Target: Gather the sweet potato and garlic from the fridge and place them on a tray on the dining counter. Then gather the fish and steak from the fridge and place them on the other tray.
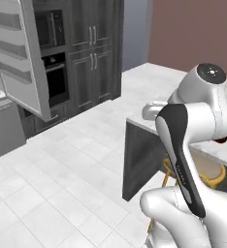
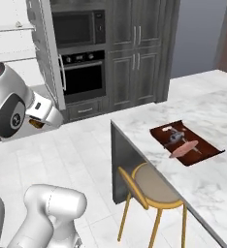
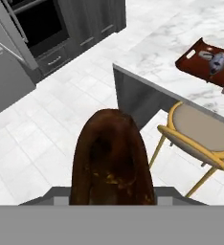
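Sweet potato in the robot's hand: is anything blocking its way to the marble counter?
Nothing visible blocks it. Bare floor lies between the sweet potato and the dining counter. A yellow stool stands at the counter's near edge, lower than its top, so a carry above it should pass.

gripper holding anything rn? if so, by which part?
Yes: the gripper holds a dark reddish-brown, elongated thing, likely the sweet potato. It is gripped at its near end, and the rest sticks out forward.

Yellow-legged stool [image 2: 152, 191] tucked against the island; dark cabinets [image 2: 135, 53] with built-in oven [image 2: 84, 75] behind
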Robot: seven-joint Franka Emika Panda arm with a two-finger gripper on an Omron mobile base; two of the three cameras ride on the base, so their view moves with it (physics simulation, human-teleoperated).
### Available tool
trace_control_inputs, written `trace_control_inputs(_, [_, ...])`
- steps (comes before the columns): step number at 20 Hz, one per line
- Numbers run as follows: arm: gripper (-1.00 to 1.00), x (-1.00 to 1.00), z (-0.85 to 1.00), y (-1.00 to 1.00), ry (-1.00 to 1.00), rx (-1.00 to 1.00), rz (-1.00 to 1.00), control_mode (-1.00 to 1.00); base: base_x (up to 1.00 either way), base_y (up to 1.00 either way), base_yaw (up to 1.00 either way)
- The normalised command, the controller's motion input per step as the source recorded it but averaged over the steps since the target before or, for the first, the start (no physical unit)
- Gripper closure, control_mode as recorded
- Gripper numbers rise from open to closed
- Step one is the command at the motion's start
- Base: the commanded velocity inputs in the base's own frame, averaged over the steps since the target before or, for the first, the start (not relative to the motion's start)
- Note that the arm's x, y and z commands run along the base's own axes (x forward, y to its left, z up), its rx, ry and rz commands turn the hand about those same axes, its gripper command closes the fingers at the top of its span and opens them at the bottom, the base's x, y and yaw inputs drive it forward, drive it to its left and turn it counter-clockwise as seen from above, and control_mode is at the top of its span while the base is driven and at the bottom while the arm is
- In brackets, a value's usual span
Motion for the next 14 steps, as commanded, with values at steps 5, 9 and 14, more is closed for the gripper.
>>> trace_control_inputs(5, [1.0,0.0,0.0,0.0,0.0,0.0,0.0,1.0,-0.47,-0.27,-0.23])
trace_control_inputs(9, [1.0,0.0,0.0,0.0,0.0,0.0,0.0,1.0,-0.2,-0.1,-0.32])
trace_control_inputs(14, [1.0,0.0,0.0,0.0,0.0,0.0,0.0,1.0,-0.01,0.0,-0.41])
